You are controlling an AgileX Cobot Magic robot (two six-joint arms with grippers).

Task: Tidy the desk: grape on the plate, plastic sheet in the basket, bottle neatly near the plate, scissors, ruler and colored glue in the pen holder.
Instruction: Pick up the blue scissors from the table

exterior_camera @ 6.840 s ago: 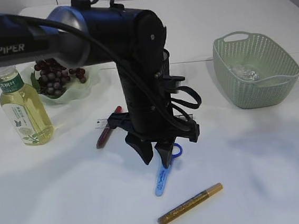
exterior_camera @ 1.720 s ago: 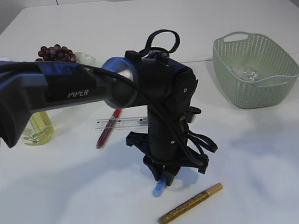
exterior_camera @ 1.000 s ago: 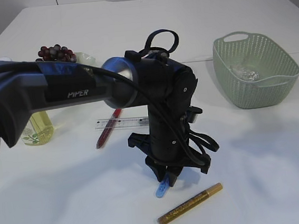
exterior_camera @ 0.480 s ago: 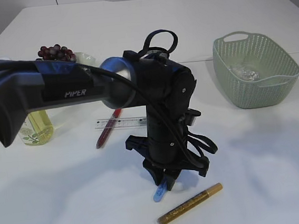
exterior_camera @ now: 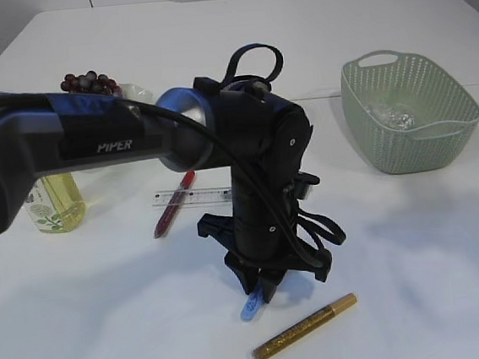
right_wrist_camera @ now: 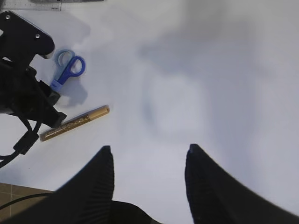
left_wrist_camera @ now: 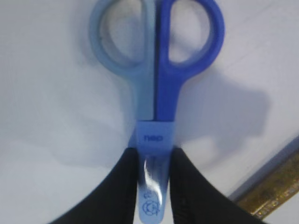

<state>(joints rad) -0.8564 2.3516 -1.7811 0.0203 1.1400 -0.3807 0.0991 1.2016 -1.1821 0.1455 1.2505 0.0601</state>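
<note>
My left gripper (exterior_camera: pixel 260 284) points down at the table's middle and is shut on the blue scissors (left_wrist_camera: pixel 155 70). Its fingers (left_wrist_camera: pixel 126 172) clamp the translucent blade sheath, and the two handle loops stick out beyond them. In the exterior view only the sheath tip (exterior_camera: pixel 249 307) shows below the jaws. A gold glue pen (exterior_camera: pixel 305 327) lies just to the right of it. A red glue pen (exterior_camera: pixel 172 205) and a clear ruler (exterior_camera: pixel 192 197) lie behind. Grapes (exterior_camera: pixel 90 82) sit on the plate (exterior_camera: pixel 135 91). The bottle (exterior_camera: pixel 55 201) stands at the left. The plastic sheet (exterior_camera: pixel 393 116) is in the basket (exterior_camera: pixel 407 112). The pen holder is hidden. My right gripper (right_wrist_camera: pixel 148 150) hangs open over bare table.
The left arm's dark body (exterior_camera: pixel 255 169) blocks the view of the table's centre behind it. In the right wrist view the scissors (right_wrist_camera: pixel 67 70), gold glue pen (right_wrist_camera: pixel 74 122) and ruler (right_wrist_camera: pixel 44 3) lie to the upper left.
The left arm has moved down and closed on the scissors. The sheath tip has stayed close to the gold glue pen. The right gripper is unchanged.
</note>
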